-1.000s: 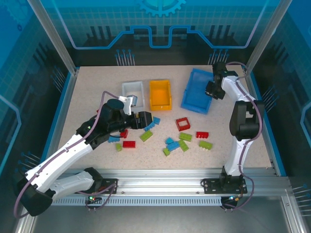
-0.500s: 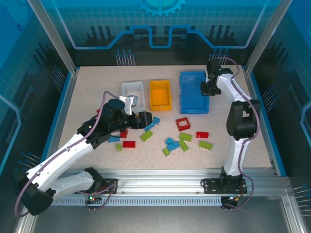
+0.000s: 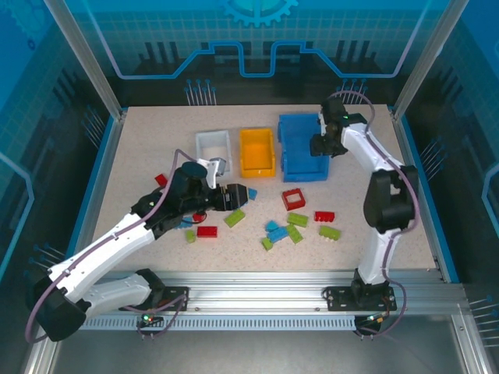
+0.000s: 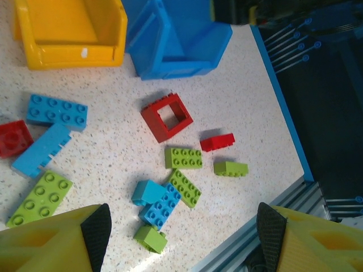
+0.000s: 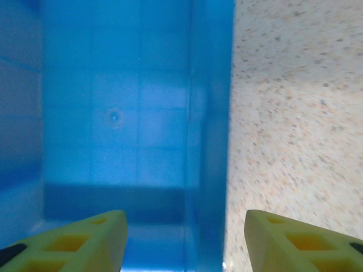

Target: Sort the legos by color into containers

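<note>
Wrist views: we find right gripper (image 5: 181, 226) spread astride wall of large blue plastic bin (image 5: 210, 113). Left gripper (image 4: 182, 232) spread above scattered studded plastic bricks (image 4: 183, 157). Overhead leaves both gaps unreadable.

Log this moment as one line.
left fingers: open, over red, blue, green plastic bricks | right fingers: open, straddling large blue plastic bin wall

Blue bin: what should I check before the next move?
1. Blue bin upright beside orange bin: ok.
2. Blue bin floor bare: ok.
3. Right gripper straddles its wall, fingers apart: ok.
4. Left gripper open, empty: ok.
5. Bricks sorted: not ok, loose on table.
6. White bin contents: cannot tell, partly hidden.
</note>
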### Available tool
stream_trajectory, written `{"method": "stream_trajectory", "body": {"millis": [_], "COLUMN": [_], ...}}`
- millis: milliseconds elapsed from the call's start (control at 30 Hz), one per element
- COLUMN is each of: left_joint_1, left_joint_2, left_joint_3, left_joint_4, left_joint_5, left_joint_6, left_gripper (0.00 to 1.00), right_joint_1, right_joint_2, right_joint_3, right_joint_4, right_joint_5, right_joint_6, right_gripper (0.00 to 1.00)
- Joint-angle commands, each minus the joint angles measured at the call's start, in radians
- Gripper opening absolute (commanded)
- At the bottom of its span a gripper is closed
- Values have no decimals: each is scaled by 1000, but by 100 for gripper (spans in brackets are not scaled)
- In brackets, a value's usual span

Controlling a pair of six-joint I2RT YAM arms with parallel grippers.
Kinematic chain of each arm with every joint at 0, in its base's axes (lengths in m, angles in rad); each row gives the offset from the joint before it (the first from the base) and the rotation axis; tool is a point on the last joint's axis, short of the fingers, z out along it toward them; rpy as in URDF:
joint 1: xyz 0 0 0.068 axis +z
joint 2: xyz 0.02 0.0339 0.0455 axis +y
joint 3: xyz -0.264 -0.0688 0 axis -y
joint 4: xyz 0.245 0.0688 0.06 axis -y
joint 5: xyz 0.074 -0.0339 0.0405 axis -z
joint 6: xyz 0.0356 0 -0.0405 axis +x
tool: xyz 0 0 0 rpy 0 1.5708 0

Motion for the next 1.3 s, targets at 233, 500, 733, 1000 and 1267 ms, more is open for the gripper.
{"method": "stream_trajectory", "body": {"millis": [233, 500, 733, 1000, 1267], "left_joint_1": [-282, -417, -425, -425, -426], "left_joint_2": [4, 71, 73, 59, 54], "left_joint_3": [-104, -150, -166, -162, -160], "left_joint_4": [197, 295, 301, 268, 264], "left_joint_5": [-257, -359, -359, -365, -366], "left_joint_6": [-77, -105, -115, -97, -89], "left_gripper": [71, 69, 69, 69, 69], "right_joint_1": [140, 170, 180, 190, 207], "right_joint_2": [-377, -253, -149, -117, -149], "right_joint_3": [-480, -548, -532, -539, -546], "right_joint_4": [210, 247, 273, 290, 296], "right_joint_5": [-120, -157, -148, -146, -141], "right_joint_6": [115, 117, 130, 152, 164], "right_gripper": [46, 37, 33, 29, 31]}}
